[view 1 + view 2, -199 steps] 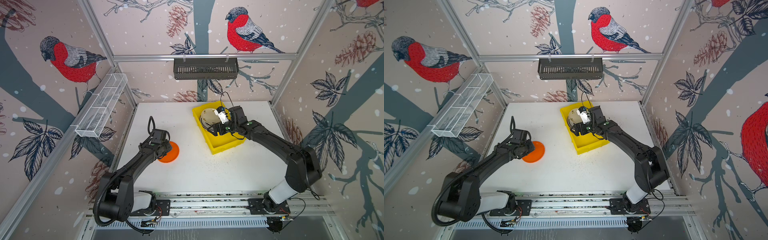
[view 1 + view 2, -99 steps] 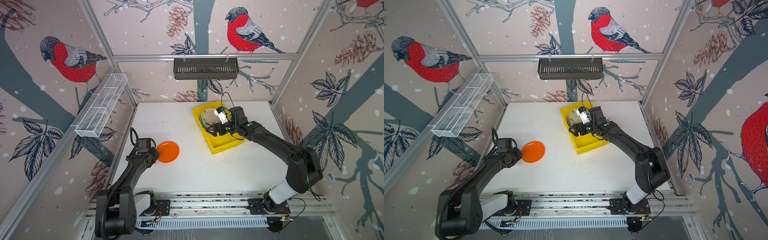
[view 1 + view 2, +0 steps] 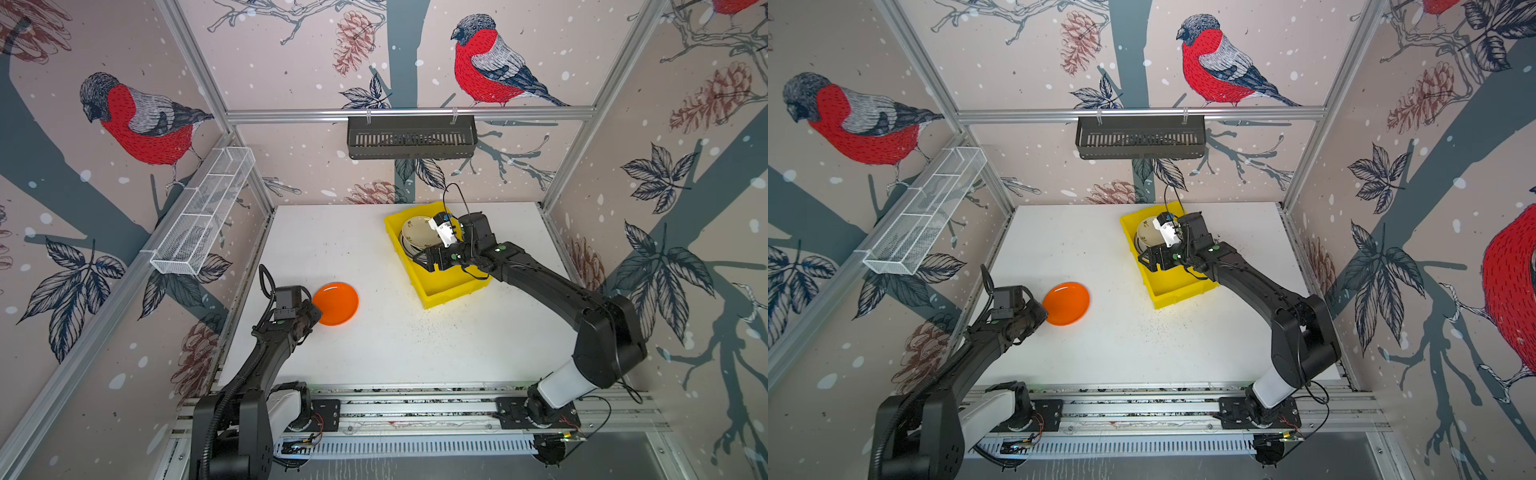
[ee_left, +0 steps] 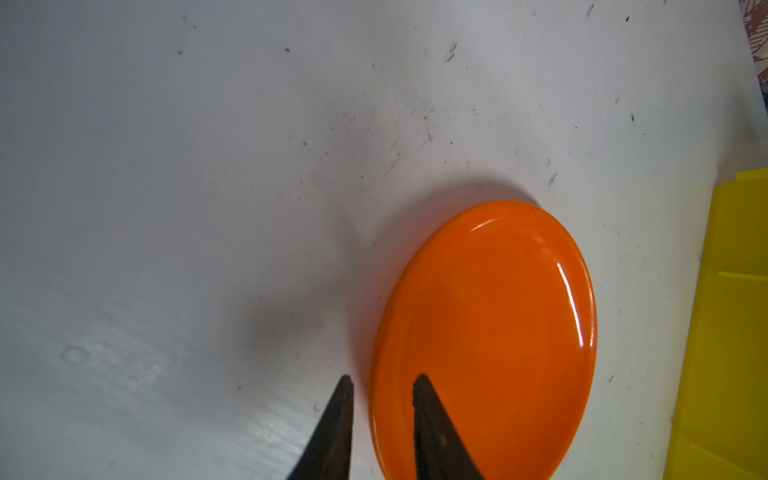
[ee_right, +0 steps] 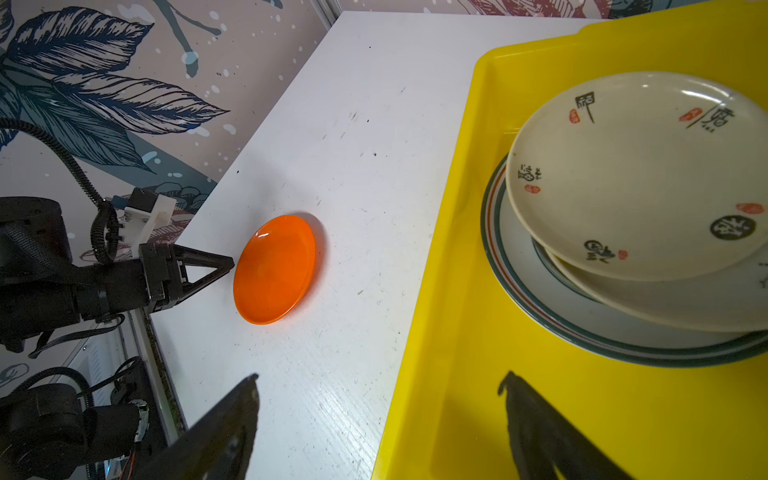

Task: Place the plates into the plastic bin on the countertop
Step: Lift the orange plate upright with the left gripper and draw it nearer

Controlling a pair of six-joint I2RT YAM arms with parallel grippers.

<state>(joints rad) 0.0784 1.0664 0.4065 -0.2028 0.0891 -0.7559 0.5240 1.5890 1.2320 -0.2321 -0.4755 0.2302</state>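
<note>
A plain orange plate (image 3: 336, 303) (image 3: 1067, 303) (image 4: 490, 332) (image 5: 274, 270) lies flat on the white countertop (image 3: 415, 345), left of centre. My left gripper (image 3: 316, 312) (image 4: 383, 379) (image 5: 232, 262) sits low at its left rim, open by a narrow gap, holding nothing. One fingertip shows over the plate, its partner over the table. The yellow plastic bin (image 3: 453, 286) (image 5: 457, 291) holds stacked plates, topped by a cream one with red and black characters (image 3: 417, 232) (image 5: 640, 174). My right gripper (image 3: 428, 259) (image 5: 381, 375) hangs wide open across the bin's left wall, empty.
A black slotted shelf (image 3: 411, 137) hangs on the back wall. On the left wall is a white wire-mesh basket (image 3: 203, 212). Aluminium rails (image 3: 415, 407) run along the table's front edge. Wallpapered walls close in three sides.
My left gripper drew back from over the orange plate toward the left wall, then came forward to the plate's rim. The plate and the right arm have stayed put.
</note>
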